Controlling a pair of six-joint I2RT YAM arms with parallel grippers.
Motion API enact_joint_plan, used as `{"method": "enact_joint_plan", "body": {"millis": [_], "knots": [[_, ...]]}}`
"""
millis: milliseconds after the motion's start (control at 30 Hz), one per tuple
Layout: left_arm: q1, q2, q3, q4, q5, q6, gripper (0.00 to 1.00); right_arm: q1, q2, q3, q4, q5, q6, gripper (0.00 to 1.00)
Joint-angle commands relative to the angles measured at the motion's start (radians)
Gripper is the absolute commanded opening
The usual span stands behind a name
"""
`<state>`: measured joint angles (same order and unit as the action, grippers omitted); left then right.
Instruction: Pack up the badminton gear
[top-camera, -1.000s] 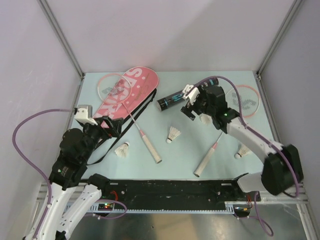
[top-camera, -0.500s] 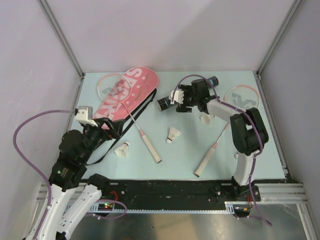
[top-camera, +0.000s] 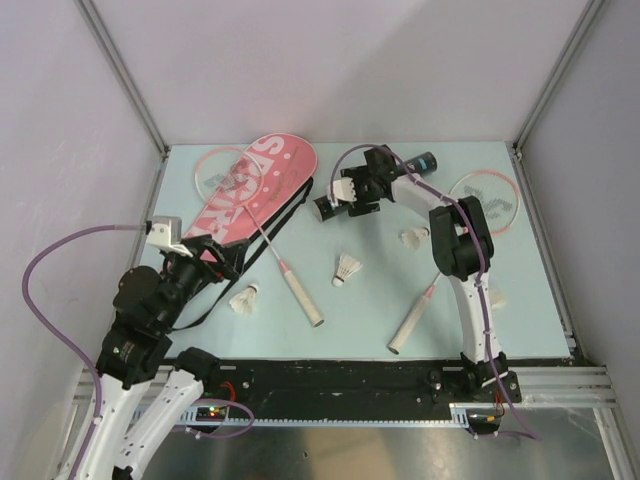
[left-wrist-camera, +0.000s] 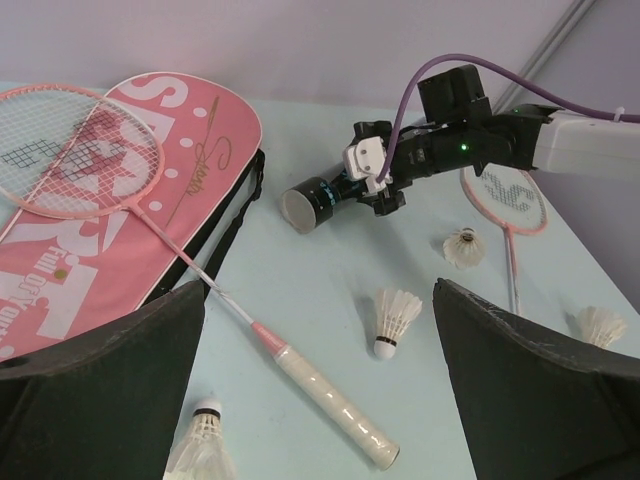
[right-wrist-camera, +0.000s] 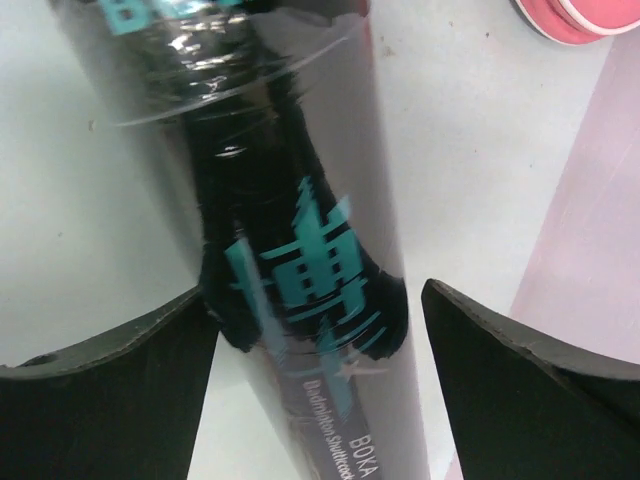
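Note:
The black printed tube (top-camera: 335, 201) lies on the table at the far middle. My right gripper (top-camera: 362, 190) is open and straddles it; in the right wrist view the tube (right-wrist-camera: 300, 250) fills the gap between the fingers (right-wrist-camera: 100, 350). My left gripper (top-camera: 214, 251) is open and empty, over the near end of the pink racket case (top-camera: 262, 180). One pink racket (top-camera: 228, 172) lies with its head on the case and its white handle (left-wrist-camera: 325, 395) on the table. The second racket (top-camera: 487, 200) lies at the right. Several white shuttlecocks lie loose, one at the centre (top-camera: 347, 268).
Other shuttlecocks lie near the left racket's handle (top-camera: 244, 300), beside the right racket's shaft (top-camera: 415, 238) and near the right edge (top-camera: 487, 300). The case's black strap (top-camera: 225, 285) trails toward me. Grey walls close in the table on three sides.
My right arm has stretched out and its gripper has moved left along the tube, toward the tube's open end. My left arm has shifted slightly. The gear has not moved.

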<state>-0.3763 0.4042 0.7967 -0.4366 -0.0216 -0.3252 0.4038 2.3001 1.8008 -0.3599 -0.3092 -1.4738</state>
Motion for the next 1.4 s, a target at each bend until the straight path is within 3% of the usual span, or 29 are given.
{"method": "enact_joint_plan", "body": {"millis": [0, 267, 467, 600, 767, 867, 1000, 1200, 1267, 1367], "knots": [[0.012, -0.006, -0.015, 0.04, 0.014, -0.003, 1.0, -0.013, 0.06, 0.111, -0.141, -0.041, -0.067, 0.83], [0.04, 0.003, -0.022, 0.047, 0.004, -0.001, 1.0, -0.035, -0.008, 0.09, -0.029, -0.202, 0.056, 0.4], [0.062, 0.001, -0.033, 0.055, -0.013, 0.001, 0.99, -0.038, -0.151, -0.017, 0.145, -0.268, 0.186, 0.28], [0.07, 0.009, -0.05, 0.075, -0.014, 0.022, 0.98, -0.048, -0.283, -0.123, 0.364, -0.284, 0.414, 0.2], [0.07, 0.049, -0.036, 0.081, 0.06, -0.011, 0.98, -0.027, -0.483, -0.278, 0.622, -0.21, 0.703, 0.14], [0.071, 0.092, -0.01, 0.087, 0.14, -0.042, 0.98, -0.014, -0.611, -0.36, 0.74, -0.133, 0.997, 0.11], [0.069, 0.152, 0.015, 0.14, 0.33, 0.014, 0.98, 0.013, -0.772, -0.442, 0.705, -0.021, 1.42, 0.1], [0.053, 0.236, 0.067, 0.184, 0.546, 0.098, 0.98, 0.103, -0.966, -0.555, 0.488, 0.049, 1.77, 0.06], [0.026, 0.28, 0.079, 0.2, 0.591, 0.088, 0.98, 0.152, -1.042, -0.664, 0.542, 0.064, 1.875, 0.06], [-0.046, 0.348, 0.088, 0.23, 0.611, 0.069, 0.98, 0.218, -1.146, -0.863, 0.782, 0.088, 2.045, 0.06]]}}
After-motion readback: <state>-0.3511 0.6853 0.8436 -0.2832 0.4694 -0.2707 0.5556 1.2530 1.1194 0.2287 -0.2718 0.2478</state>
